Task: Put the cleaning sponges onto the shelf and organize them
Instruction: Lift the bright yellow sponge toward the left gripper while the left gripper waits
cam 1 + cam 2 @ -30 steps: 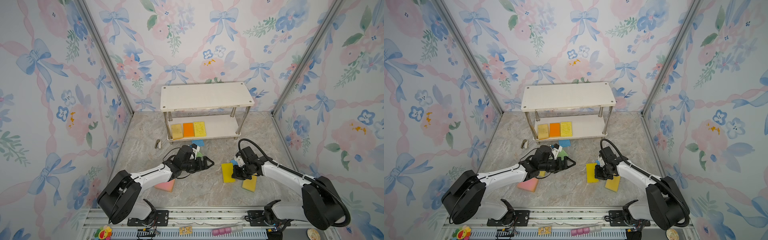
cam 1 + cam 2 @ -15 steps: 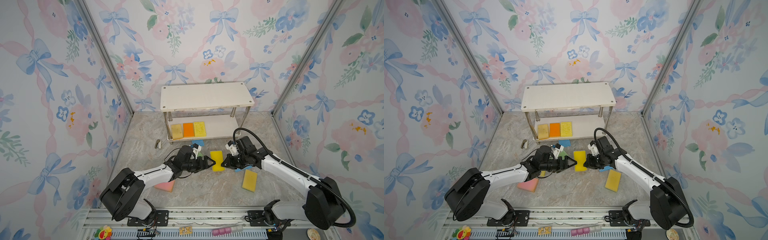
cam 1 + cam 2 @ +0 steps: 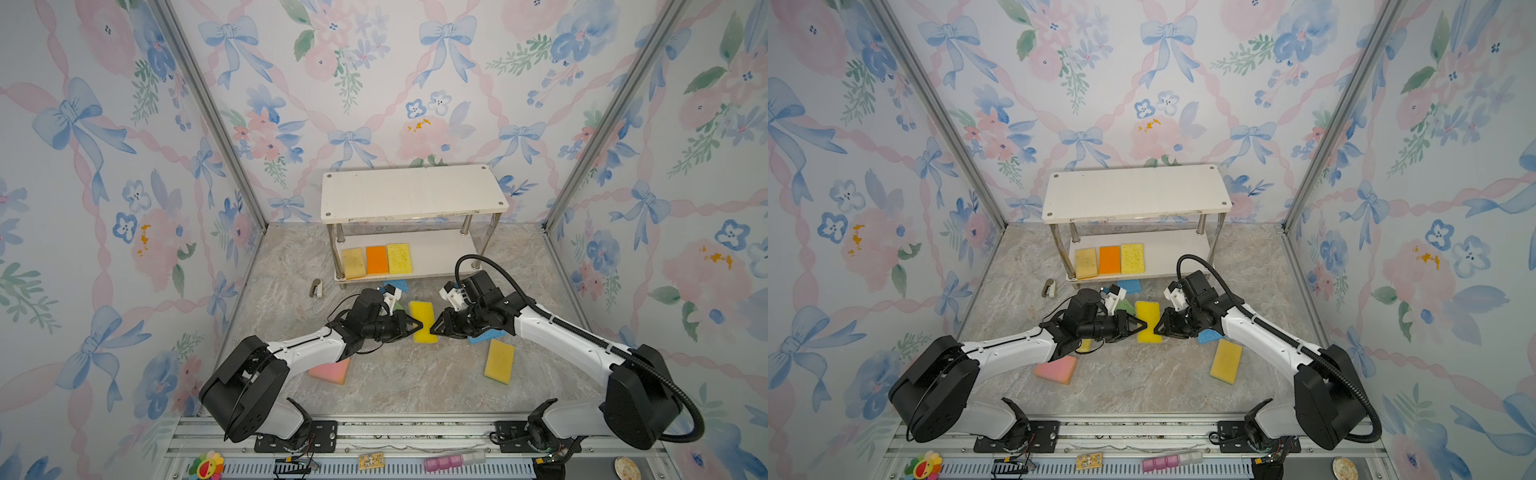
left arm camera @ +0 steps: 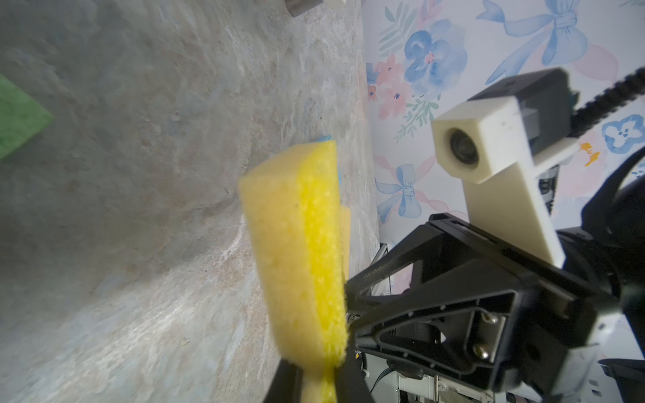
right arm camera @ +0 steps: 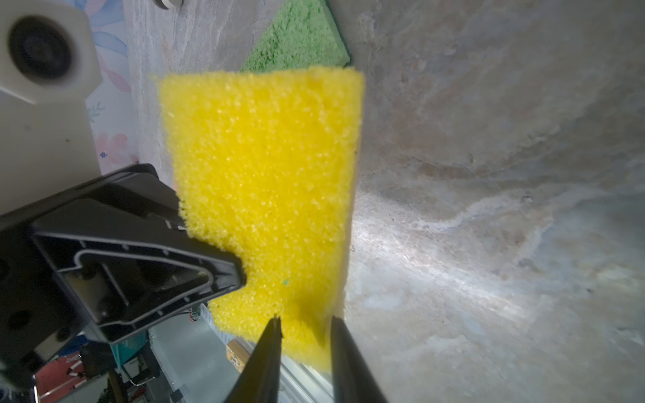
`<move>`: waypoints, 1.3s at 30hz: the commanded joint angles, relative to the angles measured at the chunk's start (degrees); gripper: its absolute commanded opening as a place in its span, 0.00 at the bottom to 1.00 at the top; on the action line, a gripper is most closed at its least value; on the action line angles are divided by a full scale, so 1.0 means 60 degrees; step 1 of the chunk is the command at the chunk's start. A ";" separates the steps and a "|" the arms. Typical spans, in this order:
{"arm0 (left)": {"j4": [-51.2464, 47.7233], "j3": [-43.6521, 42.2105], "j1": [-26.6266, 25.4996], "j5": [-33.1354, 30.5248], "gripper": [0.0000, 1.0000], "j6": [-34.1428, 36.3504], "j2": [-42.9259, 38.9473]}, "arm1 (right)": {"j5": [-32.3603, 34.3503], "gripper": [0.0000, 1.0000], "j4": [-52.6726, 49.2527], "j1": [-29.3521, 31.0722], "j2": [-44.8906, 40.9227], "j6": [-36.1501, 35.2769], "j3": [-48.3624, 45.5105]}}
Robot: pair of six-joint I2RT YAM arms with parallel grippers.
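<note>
A bright yellow sponge hangs above the floor between my two grippers. My left gripper is shut on one edge of it, squeezing the foam. My right gripper is open, its jaws parted around the opposite edge. The white shelf stands at the back. Its lower board holds a tan-yellow sponge, an orange one and a yellow one in a row. Its top board is bare.
Loose on the floor lie a blue sponge by the shelf, a green one, a pink one, a tan-yellow one and a blue one under the right arm. A small metal object sits left of the shelf.
The right gripper lifted the yellow sponge off the floor and carried it left to the middle. The left gripper shut on it, and the right jaws have opened.
</note>
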 commanded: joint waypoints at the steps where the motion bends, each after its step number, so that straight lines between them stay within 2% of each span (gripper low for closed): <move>1: 0.0111 -0.0215 0.0199 -0.0203 0.12 -0.0127 -0.0334 | -0.0101 0.44 0.0333 0.0106 -0.0220 0.0634 -0.0153; 9: 0.1513 -0.0851 0.0791 -0.0294 0.11 -0.1337 -0.0822 | -0.0303 0.50 0.1630 0.0167 -0.0807 0.2207 -0.0884; 15: 0.1883 -0.0736 0.0803 -0.0070 0.11 -0.1464 -0.0720 | -0.0570 0.52 0.2883 0.0181 -0.0776 0.3203 -0.1139; 24: 0.2227 -0.0721 0.0810 0.0073 0.11 -0.1544 -0.0763 | -0.0586 0.50 0.3309 0.0108 -0.0730 0.3481 -0.1255; 29: 0.2285 -0.0768 0.0810 0.0139 0.10 -0.1571 -0.0770 | -0.0574 0.42 0.3321 0.0083 -0.0751 0.3494 -0.1181; 39: 0.2364 -0.0746 0.0810 0.0176 0.10 -0.1642 -0.0722 | -0.0486 0.18 0.3254 0.0067 -0.0944 0.3474 -0.1283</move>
